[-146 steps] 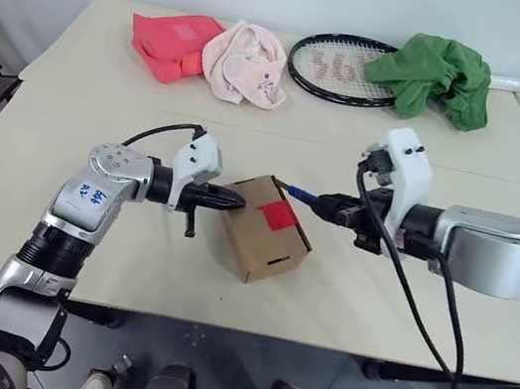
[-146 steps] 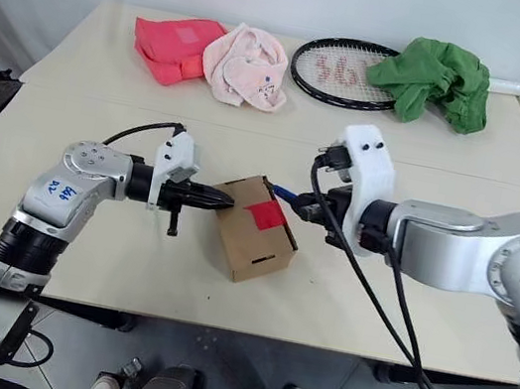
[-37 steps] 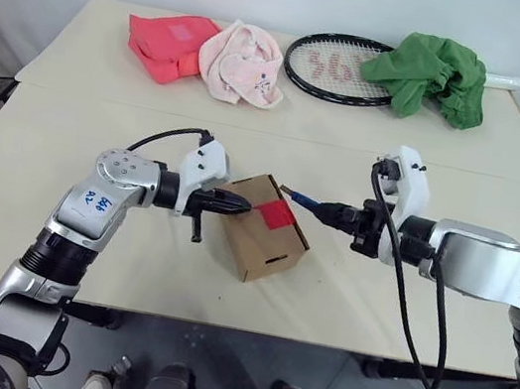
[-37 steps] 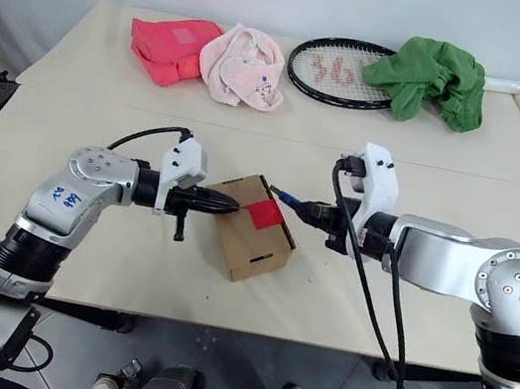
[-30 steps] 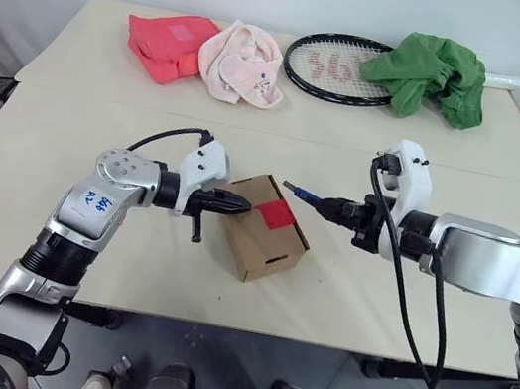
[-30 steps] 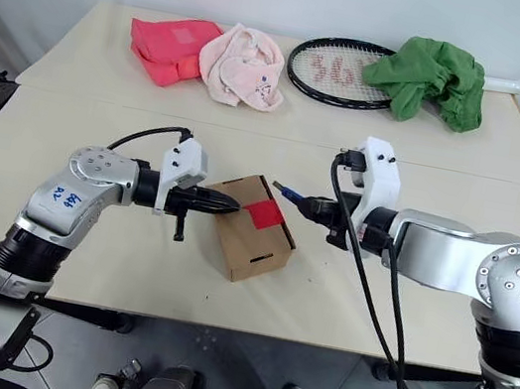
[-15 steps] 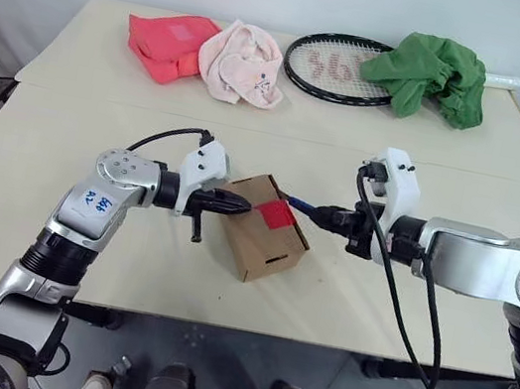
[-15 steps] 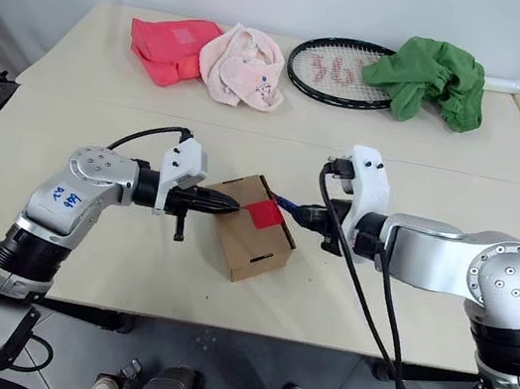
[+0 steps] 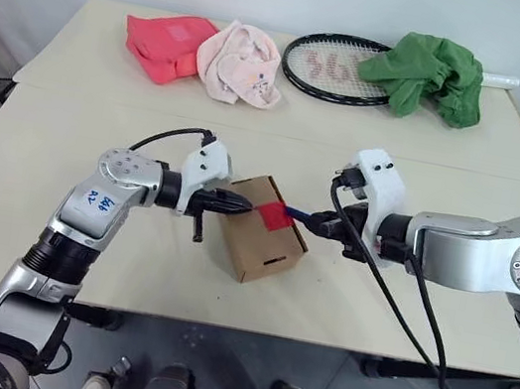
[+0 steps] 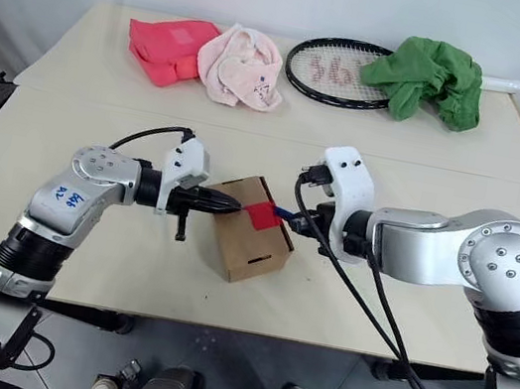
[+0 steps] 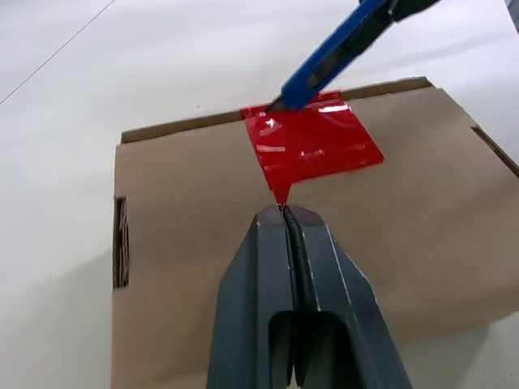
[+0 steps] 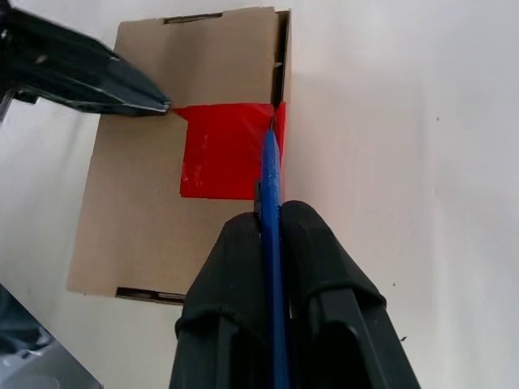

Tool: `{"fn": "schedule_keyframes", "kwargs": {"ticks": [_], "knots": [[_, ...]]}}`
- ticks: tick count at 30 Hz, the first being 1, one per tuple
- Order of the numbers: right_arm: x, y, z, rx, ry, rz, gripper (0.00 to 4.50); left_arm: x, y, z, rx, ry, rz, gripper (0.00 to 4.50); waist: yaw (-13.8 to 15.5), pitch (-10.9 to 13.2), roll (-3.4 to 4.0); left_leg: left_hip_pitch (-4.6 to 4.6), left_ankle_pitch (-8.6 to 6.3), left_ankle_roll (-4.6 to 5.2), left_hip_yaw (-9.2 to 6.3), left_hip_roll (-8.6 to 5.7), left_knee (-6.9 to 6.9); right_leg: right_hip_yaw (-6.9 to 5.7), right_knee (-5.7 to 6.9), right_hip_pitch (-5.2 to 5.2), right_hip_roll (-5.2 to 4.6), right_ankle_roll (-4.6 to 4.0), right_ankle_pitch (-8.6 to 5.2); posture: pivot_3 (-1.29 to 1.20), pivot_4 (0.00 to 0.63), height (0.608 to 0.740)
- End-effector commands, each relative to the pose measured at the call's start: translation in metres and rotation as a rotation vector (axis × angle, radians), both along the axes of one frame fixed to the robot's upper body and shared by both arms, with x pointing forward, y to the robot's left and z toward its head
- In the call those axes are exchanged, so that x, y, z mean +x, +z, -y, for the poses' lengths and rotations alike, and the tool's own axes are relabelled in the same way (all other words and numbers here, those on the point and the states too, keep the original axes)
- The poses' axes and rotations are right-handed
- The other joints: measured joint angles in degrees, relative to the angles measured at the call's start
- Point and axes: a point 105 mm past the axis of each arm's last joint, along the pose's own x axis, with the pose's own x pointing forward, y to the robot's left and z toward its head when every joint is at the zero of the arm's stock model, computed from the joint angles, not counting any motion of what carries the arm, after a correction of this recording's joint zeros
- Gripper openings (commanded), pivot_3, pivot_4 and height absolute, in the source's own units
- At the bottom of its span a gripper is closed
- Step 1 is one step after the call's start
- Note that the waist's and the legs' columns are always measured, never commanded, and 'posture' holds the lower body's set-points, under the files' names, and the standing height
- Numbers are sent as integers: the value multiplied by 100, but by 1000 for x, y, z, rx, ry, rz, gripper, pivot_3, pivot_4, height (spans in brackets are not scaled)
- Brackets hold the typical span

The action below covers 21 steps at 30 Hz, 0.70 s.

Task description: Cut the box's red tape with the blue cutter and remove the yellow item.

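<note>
The right gripper (image 12: 272, 243) clamps the blue cutter (image 12: 270, 186), its tip at the red tape (image 11: 312, 144) on the box (image 9: 259, 230). The left gripper (image 11: 288, 212), closed, pinches a corner of the tape.

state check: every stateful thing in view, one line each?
Small brown corrugated cardboard box: lid closed, taped.
Red tape patch: stuck over the lid edge, one corner at the left gripper's tip.
Slim blue pen-shaped cutter: held, tip at the tape by the lid edge.
Left gripper: shut on the tape's corner.
Right gripper: shut on the cutter.
Green cloth: crumpled.
</note>
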Motion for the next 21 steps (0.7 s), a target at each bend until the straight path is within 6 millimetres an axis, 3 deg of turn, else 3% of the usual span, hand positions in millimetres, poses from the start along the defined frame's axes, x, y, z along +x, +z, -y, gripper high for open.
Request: {"fn": "schedule_keyframes", "kwargs": {"ticks": [1,9,21], "knots": [[-9,-13,-8,-46,65,-52,101,-1,-3,10,8,-26,4,24,-6,0,0,2,0,0,2,0,0,0,0,0,0,0,0,0,150,740],[1,-6,-7,-70,48,-51,101,-4,-14,17,39,-40,5,24,-51,-3,1,10,0,0,11,5,3,1,7,0,0,-8,5,0,150,740],[-13,-13,5,-120,97,-71,101,-3,-33,19,135,-26,-15,24,16,-7,0,11,-1,1,13,6,6,1,5,2,-1,-9,5,0,150,740]]}}
